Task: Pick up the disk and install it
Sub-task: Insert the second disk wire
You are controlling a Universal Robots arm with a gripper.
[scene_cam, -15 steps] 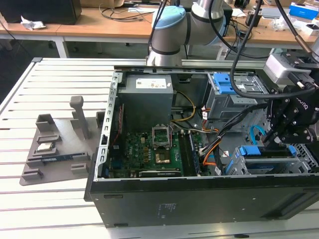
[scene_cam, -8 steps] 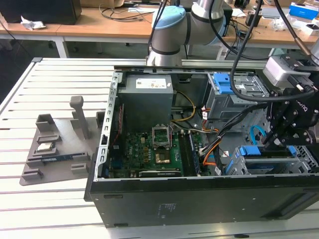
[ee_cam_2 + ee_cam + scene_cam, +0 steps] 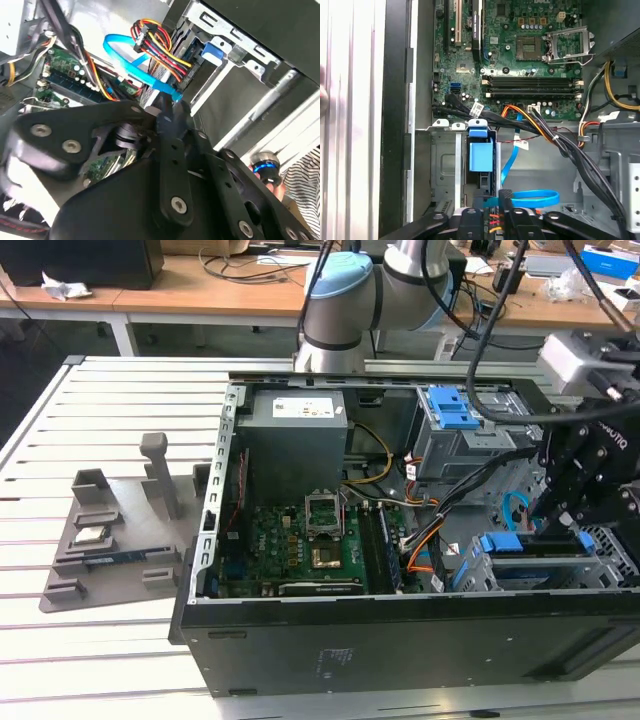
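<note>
- The gripper hangs inside the open computer case, at the corner of the case nearest the exterior view's right, directly over the drive cage.
- The disk sits edge-up in that cage just below the gripper, its blue bracket showing. Its long axis runs along the case's near wall in the exterior view.
- In the first wrist view the blue bracket tab lies just ahead of the gripper, down in the grey cage slot.
- The jaws are part open, not clenched on the disk.
- A blue data cable and a coloured power bundle crowd the bay; most of the disk's silver body is hidden.
</note>
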